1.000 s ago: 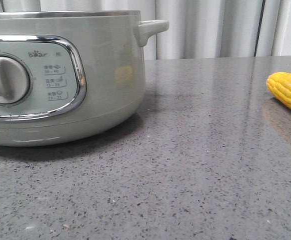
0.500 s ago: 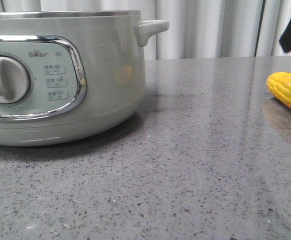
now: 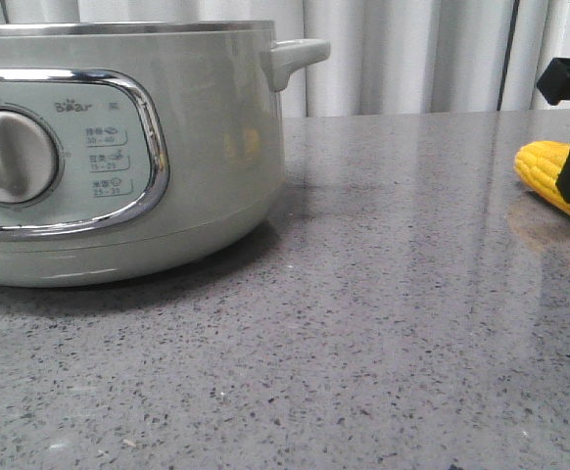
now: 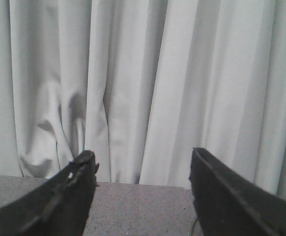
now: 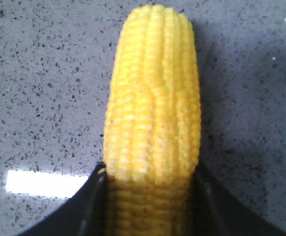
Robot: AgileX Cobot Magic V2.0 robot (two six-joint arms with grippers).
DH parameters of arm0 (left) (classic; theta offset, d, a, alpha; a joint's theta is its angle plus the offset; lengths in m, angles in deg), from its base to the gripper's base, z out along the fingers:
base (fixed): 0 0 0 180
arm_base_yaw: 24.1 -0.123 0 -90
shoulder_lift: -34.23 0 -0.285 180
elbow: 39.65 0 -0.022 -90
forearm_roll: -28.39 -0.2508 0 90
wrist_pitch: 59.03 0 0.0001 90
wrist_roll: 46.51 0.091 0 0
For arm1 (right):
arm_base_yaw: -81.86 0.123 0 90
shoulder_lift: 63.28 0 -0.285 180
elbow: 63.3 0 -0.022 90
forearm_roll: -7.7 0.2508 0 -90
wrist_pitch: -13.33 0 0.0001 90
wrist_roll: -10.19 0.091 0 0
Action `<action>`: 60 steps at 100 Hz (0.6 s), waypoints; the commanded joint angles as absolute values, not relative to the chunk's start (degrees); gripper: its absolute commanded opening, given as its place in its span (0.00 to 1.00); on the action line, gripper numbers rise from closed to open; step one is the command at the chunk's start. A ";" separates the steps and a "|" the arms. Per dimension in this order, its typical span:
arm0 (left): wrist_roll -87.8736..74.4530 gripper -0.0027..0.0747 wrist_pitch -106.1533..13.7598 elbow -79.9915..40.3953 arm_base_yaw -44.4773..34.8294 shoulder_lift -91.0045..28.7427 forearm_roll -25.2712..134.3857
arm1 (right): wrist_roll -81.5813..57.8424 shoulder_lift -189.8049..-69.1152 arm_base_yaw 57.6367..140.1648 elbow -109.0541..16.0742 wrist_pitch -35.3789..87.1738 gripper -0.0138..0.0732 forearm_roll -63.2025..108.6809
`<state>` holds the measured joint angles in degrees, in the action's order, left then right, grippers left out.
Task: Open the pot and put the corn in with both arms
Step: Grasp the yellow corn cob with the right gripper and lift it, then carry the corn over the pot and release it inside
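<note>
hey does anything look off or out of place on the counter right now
Nothing stands out. The pot sits level on the counter, with no spill or damage showing. The corn lies flat and intact between the right gripper's fingers. The left gripper is open and empty, facing the curtain.

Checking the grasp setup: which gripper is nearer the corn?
Right. The right gripper straddles the corn, fingers on both sides. The left gripper faces only curtain.
</note>
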<state>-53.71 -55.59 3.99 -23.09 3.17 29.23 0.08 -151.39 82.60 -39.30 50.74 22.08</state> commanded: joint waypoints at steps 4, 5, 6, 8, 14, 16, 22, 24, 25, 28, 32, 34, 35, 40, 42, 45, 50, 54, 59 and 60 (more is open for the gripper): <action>-54.06 0.55 -59.47 2.15 -22.64 2.83 29.25 | 0.23 -147.51 82.28 -42.29 50.14 0.18 24.87; -54.06 0.55 -59.47 2.15 -22.64 2.83 29.25 | 0.23 -147.27 82.28 -42.60 50.14 0.17 25.23; -54.06 0.55 -59.47 2.15 -22.64 2.83 29.25 | 0.23 -147.03 82.44 -42.74 50.14 0.16 25.41; -54.06 0.55 -59.47 2.15 -22.64 2.83 29.25 | 0.12 -146.33 82.72 -43.28 50.14 0.16 26.14; -54.06 0.55 -59.47 2.15 -22.64 2.83 29.25 | -0.77 -143.95 83.87 -45.24 50.28 0.15 27.75; -54.06 0.55 -59.47 2.15 -22.64 2.83 29.35 | -1.00 -143.16 84.50 -45.76 50.39 0.15 28.47; -54.06 0.55 -59.47 2.15 -22.64 2.83 29.35 | -1.13 -141.33 87.04 -48.34 50.36 0.15 30.75; -54.06 0.55 -59.47 2.15 -22.64 2.83 29.35 | -1.42 -140.81 88.13 -49.31 50.36 0.15 31.64; -54.06 0.55 -59.47 2.15 -22.64 2.83 29.35 | -1.57 -140.50 88.52 -49.64 50.36 0.15 31.94; -54.06 0.55 -59.47 2.15 -22.64 2.83 29.35 | -1.92 -140.13 90.22 -51.41 50.25 0.15 33.21; -54.06 0.55 -59.47 2.15 -22.64 2.83 29.35 | -2.05 -139.88 93.14 -53.22 49.83 0.15 34.07; -54.06 0.55 -59.57 2.15 -22.64 2.83 29.35 | -2.05 -139.88 94.74 -54.30 49.42 0.15 34.21; -54.06 0.55 -59.57 2.15 -22.64 2.83 29.35 | -2.05 -139.88 95.30 -55.03 49.26 0.15 34.21; -54.06 0.55 -59.57 2.15 -22.64 2.83 29.35 | -2.05 -140.22 99.90 -57.26 47.60 0.15 34.21; -54.06 0.55 -59.70 2.15 -22.64 2.83 29.35 | -2.05 -140.43 101.09 -58.05 46.50 0.15 34.21; -54.06 0.55 -59.70 2.15 -22.64 2.83 29.35 | -2.05 -140.79 104.04 -58.99 44.15 0.15 34.21; -54.06 0.55 -59.70 2.15 -22.64 2.83 29.35 | -2.05 -141.70 107.97 -60.38 40.41 0.15 34.21; -54.06 0.55 -59.70 2.15 -22.64 2.83 29.35 | -2.05 -142.86 111.06 -61.45 37.79 0.15 34.21; -54.06 0.55 -59.70 2.15 -22.64 2.83 29.35 | -2.05 -144.62 114.09 -62.64 34.16 0.15 34.21; -54.06 0.55 -59.70 2.15 -22.64 2.83 29.35 | -2.05 -145.20 114.47 -62.79 33.78 0.15 34.21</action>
